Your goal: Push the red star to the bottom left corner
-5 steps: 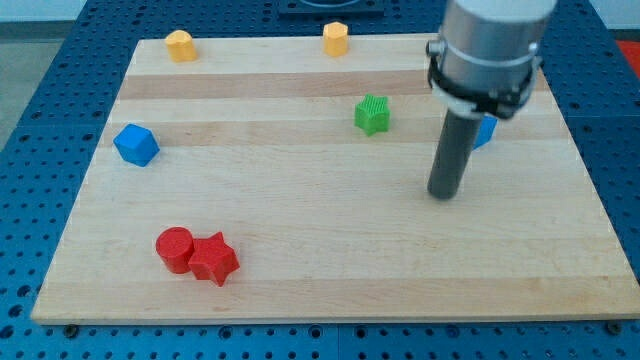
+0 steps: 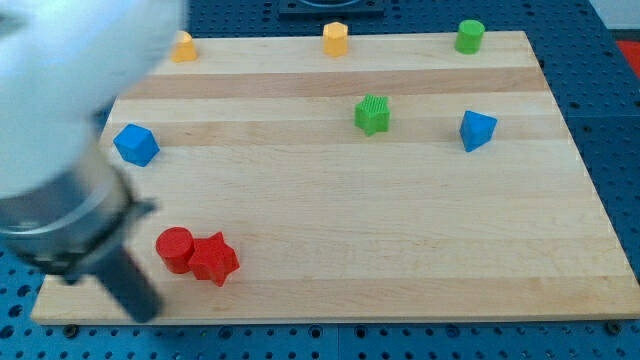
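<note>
The red star point(image 2: 214, 260) lies on the wooden board point(image 2: 400, 230) near its bottom left, touching a red cylinder point(image 2: 174, 249) on its left side. My arm is blurred and fills the view's left. My tip point(image 2: 146, 312) sits at the board's bottom left edge, below and left of the red cylinder and apart from both red blocks.
A blue block point(image 2: 136, 144) lies at the left, partly next to the arm. A green block point(image 2: 372, 114) and a blue block point(image 2: 477, 130) lie at the upper right. Two yellow blocks point(image 2: 182, 46) point(image 2: 335, 39) and a green cylinder point(image 2: 470, 36) line the top edge.
My arm has swung from the board's right side to its bottom left corner. No block has moved. The green cylinder and the right blue block now show in full.
</note>
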Controlling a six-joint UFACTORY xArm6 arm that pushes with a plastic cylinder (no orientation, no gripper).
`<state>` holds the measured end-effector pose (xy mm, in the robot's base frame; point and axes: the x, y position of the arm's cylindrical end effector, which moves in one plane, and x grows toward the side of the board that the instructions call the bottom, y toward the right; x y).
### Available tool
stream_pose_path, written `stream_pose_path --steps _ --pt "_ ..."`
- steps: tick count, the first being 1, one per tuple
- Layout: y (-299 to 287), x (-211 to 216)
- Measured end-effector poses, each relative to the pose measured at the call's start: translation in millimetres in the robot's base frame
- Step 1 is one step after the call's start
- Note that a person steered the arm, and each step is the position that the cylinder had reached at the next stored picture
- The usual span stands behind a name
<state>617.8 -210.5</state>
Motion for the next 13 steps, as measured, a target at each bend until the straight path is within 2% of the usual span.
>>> stream_pose_path --steps 1,3,4,5,6,7,8,9,11,13 --pt "-28.6 -12.3" --pt "47.0 -39.5" --pt "54.4 -56.0" --pt "72.6 -96.8" --pt "102.0 -101.2" --pt "173.6 -101.1" --pt "191.3 -85.3" --pt "170.3 -53.6" --pt "51.2 -46.3" --pt "58.4 -45.1"
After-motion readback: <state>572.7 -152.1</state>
